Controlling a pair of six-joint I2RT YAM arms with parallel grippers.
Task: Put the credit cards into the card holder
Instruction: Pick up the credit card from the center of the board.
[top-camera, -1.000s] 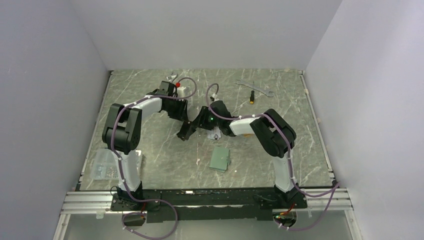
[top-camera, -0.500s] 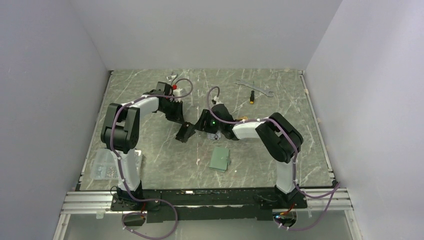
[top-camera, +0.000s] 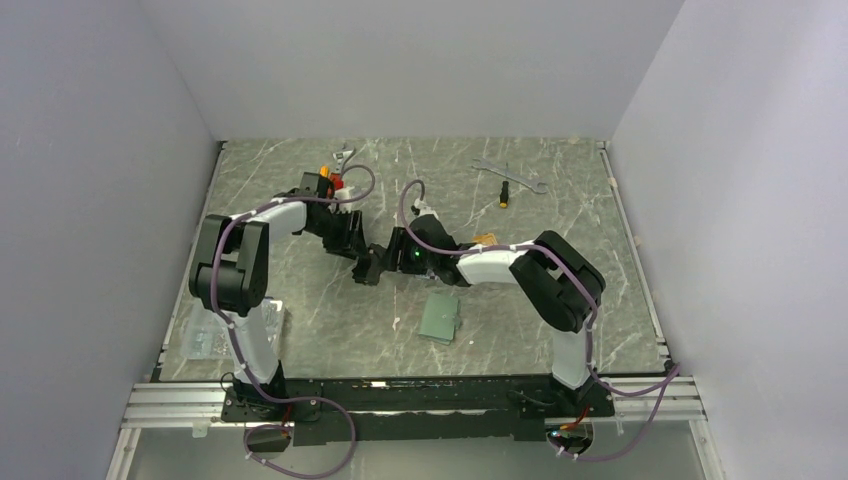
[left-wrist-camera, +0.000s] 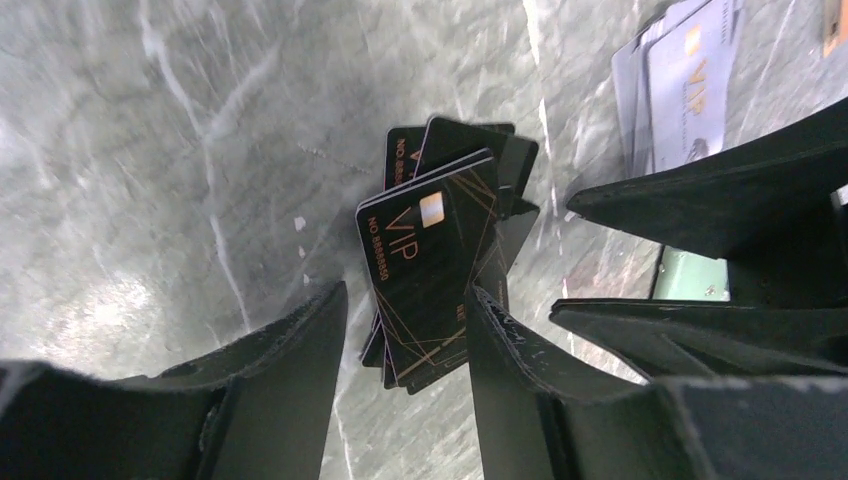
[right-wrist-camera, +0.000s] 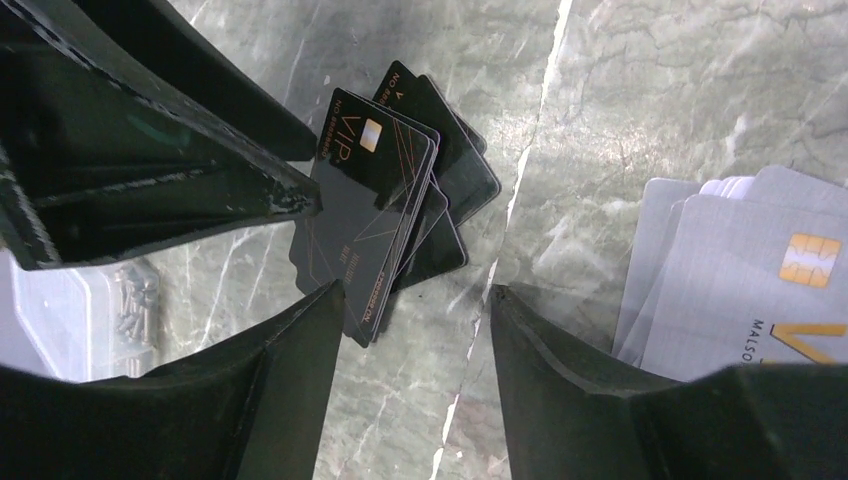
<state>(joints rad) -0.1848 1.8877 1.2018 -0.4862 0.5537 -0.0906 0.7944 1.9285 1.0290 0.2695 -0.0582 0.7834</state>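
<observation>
Credit cards beneath left tool, right tool; both spread, pitched down, facing.

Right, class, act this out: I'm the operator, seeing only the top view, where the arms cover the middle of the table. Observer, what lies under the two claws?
Observer: The left wrist view shows a fanned pile of black cards between the left claw's open fingers.
Operator: And the right claw?
Observer: Open too, hanging over that pile's edge and bare table.
Operator: Any other cards nearby?
Observer: Grey cards with a gold chip lie beyond one of its fingers, away from the black pile.
</observation>
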